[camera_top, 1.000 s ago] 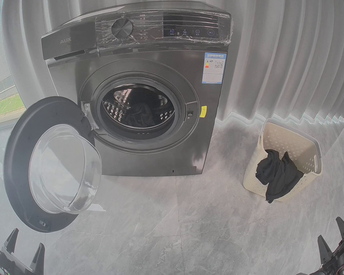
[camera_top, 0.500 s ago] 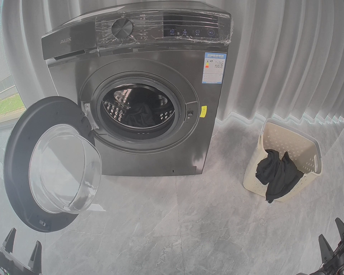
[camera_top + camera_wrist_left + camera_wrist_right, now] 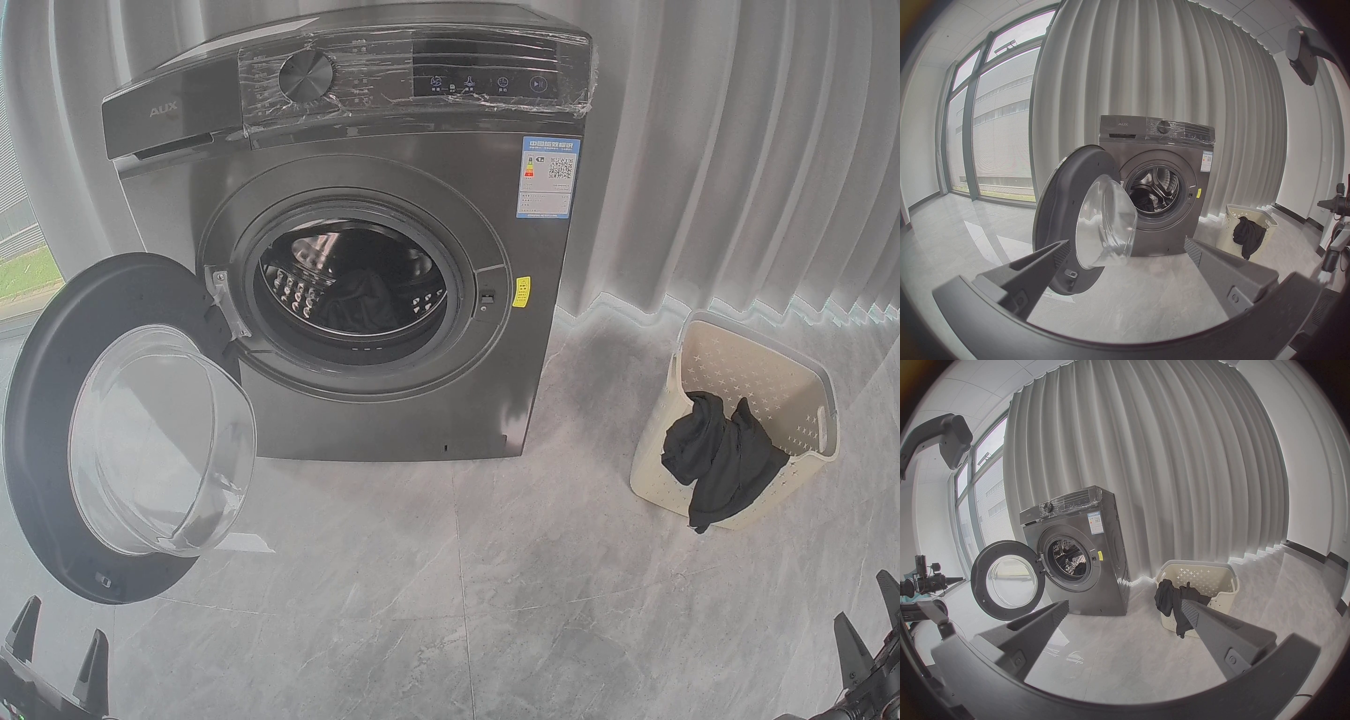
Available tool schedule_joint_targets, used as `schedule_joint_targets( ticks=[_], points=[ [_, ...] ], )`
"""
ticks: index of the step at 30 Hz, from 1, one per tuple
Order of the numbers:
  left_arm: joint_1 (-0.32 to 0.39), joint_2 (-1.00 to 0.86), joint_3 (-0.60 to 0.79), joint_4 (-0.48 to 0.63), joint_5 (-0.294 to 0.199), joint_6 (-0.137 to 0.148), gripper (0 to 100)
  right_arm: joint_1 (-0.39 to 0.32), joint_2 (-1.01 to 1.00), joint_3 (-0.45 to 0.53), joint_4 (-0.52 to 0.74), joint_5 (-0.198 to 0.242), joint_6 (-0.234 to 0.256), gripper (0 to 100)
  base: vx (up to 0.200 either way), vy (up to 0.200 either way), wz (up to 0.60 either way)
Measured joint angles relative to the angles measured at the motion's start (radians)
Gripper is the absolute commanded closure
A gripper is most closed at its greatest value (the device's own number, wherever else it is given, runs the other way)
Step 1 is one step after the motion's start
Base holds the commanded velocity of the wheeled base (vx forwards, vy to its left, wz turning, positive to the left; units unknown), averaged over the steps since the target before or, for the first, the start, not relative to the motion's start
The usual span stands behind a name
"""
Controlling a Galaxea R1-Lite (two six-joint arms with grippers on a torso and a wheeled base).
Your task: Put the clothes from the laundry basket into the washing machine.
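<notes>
A grey front-loading washing machine (image 3: 347, 234) stands ahead with its round door (image 3: 122, 431) swung wide to the left. Dark cloth (image 3: 361, 298) lies inside the drum. To the right on the floor stands a cream laundry basket (image 3: 806, 389) with a black garment (image 3: 717, 455) draped over its near rim. My left gripper (image 3: 56, 647) sits open and empty at the bottom left corner, well short of the door. My right gripper (image 3: 867, 623) is open and empty at the bottom right, nearer than the basket. The machine (image 3: 1162, 178) and basket (image 3: 1204, 575) appear in both wrist views.
Grey tiled floor (image 3: 469, 581) spreads between me and the machine. White pleated curtains (image 3: 750, 150) hang behind the machine and basket. A window (image 3: 998, 122) lies to the left. A patch of bright light falls on the floor by the door.
The whole head picture has shifted slightly left, so the camera moved. Both grippers keep their places at the bottom corners; the garment and basket lie as before.
</notes>
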Motion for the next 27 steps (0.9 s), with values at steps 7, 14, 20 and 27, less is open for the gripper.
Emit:
schedule_joint_targets(
  ticks=[7,14,20,27],
  points=[
    [0.000,0.000,0.000,0.000,0.000,-0.007,0,0.000,0.000,0.000,0.000,0.000,0.000,0,0.000,0.000,0.00],
    [0.000,0.000,0.000,0.000,0.000,-0.004,0,-0.001,0.001,0.000,0.000,0.000,-0.001,0,0.000,0.000,-0.51],
    [0.000,0.000,0.000,0.000,0.000,-0.009,0,0.000,0.001,0.000,0.000,0.000,0.000,0,0.000,0.000,0.00],
    [0.000,0.001,0.000,0.000,0.000,-0.009,0,0.000,0.001,0.000,0.000,0.000,0.000,0,0.000,0.000,0.00]
  ],
)
